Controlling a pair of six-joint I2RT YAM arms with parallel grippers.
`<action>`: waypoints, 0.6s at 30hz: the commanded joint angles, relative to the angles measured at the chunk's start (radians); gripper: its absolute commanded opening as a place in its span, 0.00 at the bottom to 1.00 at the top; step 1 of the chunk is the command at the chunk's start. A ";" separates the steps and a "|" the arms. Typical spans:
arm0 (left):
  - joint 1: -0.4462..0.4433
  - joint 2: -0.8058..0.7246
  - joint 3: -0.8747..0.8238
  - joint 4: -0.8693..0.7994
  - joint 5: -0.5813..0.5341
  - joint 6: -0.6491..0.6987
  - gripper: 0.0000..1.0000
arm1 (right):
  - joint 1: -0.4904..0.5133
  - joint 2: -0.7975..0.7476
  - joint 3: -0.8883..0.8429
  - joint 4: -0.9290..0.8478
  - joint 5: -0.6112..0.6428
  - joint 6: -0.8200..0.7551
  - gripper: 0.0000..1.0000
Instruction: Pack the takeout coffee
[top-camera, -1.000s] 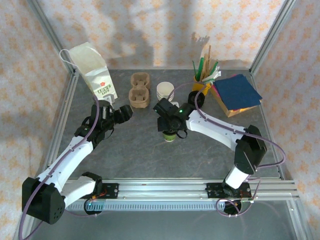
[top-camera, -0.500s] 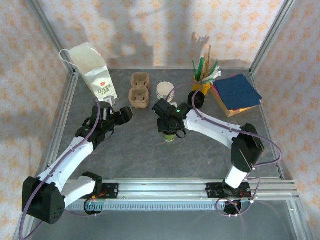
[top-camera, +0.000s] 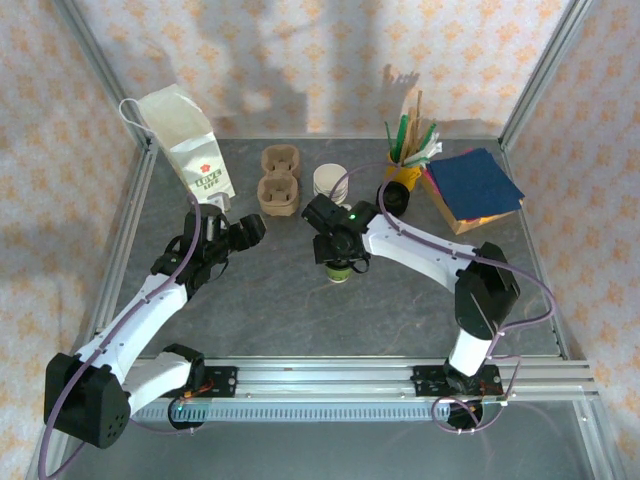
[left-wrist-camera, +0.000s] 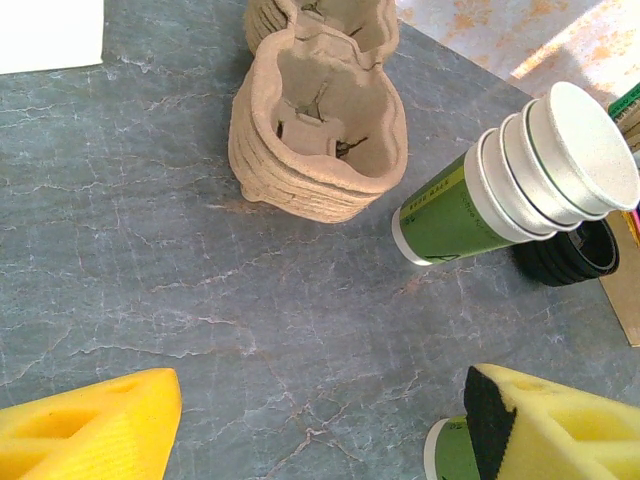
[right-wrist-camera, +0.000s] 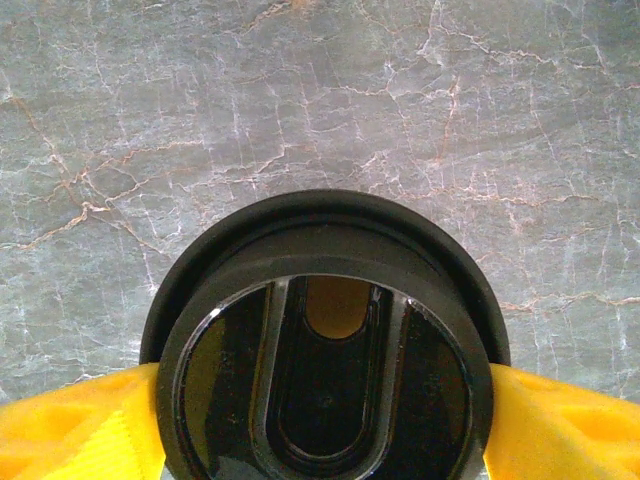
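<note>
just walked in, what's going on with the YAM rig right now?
The right gripper is down over the takeout coffee, with a finger on each side of its black lid. The cup stands on the table, and the lid hides whether the gripper is actually squeezing it. The left gripper is open and holds nothing, hovering near the stack of pulp cup carriers and the stack of lidless cups. The coffee is not yet packed.

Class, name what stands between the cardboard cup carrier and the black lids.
The stack of lidless cups, between the cup carrier and the black lids, in the top view.
</note>
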 joint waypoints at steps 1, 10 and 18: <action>0.007 -0.001 0.004 0.019 -0.027 0.017 0.77 | -0.003 0.027 -0.010 -0.039 -0.033 -0.021 0.77; 0.007 0.013 0.013 0.023 -0.020 0.012 0.77 | -0.023 0.021 -0.016 -0.043 -0.007 -0.030 0.72; 0.007 0.008 0.018 0.010 -0.029 0.018 0.77 | -0.104 -0.044 -0.061 -0.048 0.039 -0.050 0.70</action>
